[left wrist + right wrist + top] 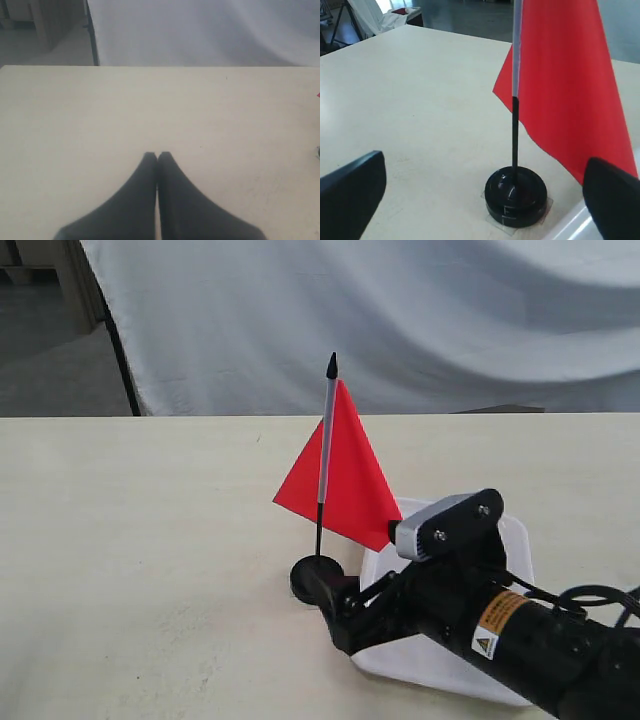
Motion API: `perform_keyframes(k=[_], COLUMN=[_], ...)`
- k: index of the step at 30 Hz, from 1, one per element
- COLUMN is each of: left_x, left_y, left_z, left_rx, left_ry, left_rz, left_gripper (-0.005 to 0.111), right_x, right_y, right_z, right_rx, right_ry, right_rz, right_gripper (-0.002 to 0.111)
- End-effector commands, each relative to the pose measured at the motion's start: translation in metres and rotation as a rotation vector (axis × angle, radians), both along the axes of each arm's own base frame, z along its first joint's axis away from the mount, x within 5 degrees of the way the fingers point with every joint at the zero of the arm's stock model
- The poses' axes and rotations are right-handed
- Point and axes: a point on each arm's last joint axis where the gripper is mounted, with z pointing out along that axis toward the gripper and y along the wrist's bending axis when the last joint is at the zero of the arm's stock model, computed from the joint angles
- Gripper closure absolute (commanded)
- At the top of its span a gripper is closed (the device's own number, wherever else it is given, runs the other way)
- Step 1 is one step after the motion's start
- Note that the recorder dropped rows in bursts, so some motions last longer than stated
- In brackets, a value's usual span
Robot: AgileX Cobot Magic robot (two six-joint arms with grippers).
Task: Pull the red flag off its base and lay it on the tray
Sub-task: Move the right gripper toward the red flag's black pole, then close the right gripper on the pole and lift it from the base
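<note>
Starting with the exterior view: red flag (345,475) stands upright, its pole seated in the base (316,574) on the cream worktop (130,540). The right arm (520,635) comes in low and lies across the tray (517,540). The right jaws sit just beside the base. From this angle I cannot tell how far apart they are. The tray lies behind the jaws, under the arm, close to the base. The pennant hangs above and beyond the jaws. A white cloth (420,320) hangs past the worktop's far edge.

Left wrist view: left jaws pressed together, the two dark fingers (130,200) meeting at the tips with nothing between them. Bare worktop ahead of them. A sliver of red (318,94) shows well off to one side of the jaws, too small to name.

Right wrist view: right jaws spread wide and holding nothing, with one finger (350,195) at each side. The base sits ahead of them, between the two fingers and untouched. The black lower pole rises straight from its centre and turns silver-grey higher up. The pennant hangs toward one finger, and the white tray rim shows by that same finger, just beside the base.
</note>
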Motion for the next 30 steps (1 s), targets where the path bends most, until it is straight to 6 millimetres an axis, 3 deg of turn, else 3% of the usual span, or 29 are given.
perform_keyframes(k=[1, 8, 17, 24, 26, 27, 29, 30], left_x=[0.000, 0.000, 0.000, 0.000, 0.000, 0.000, 0.000, 0.000], left_y=[0.000, 0.000, 0.000, 0.000, 0.000, 0.000, 0.000, 0.000], left_z=[-0.001, -0.001, -0.001, -0.001, -0.001, -0.001, -0.001, -0.001], left_rx=[0.001, 0.001, 0.001, 0.001, 0.001, 0.001, 0.001, 0.001], left_ry=[0.001, 0.001, 0.001, 0.001, 0.001, 0.001, 0.001, 0.001], left_rz=[-0.005, -0.005, -0.005, -0.005, -0.005, -0.005, -0.005, -0.005], left_gripper=[0.107, 0.107, 0.107, 0.107, 0.107, 0.107, 0.107, 0.107], right_x=[0.020, 0.043, 0.068, 0.073, 0.073, 0.073, 0.072, 0.072], right_y=[0.013, 0.017, 0.035, 0.040, 0.040, 0.040, 0.040, 0.040], right_z=[0.000, 0.000, -0.001, -0.002, -0.002, -0.002, -0.005, -0.006], right_rx=[-0.041, -0.080, -0.083, -0.097, -0.098, -0.101, -0.135, -0.134], right_ry=[-0.035, -0.097, -0.144, -0.164, -0.163, -0.159, -0.143, -0.132], right_rz=[-0.005, -0.113, -0.109, -0.100, -0.100, -0.099, -0.078, -0.078], right_gripper=[0.006, 0.006, 0.006, 0.010, 0.031, 0.053, 0.110, 0.105])
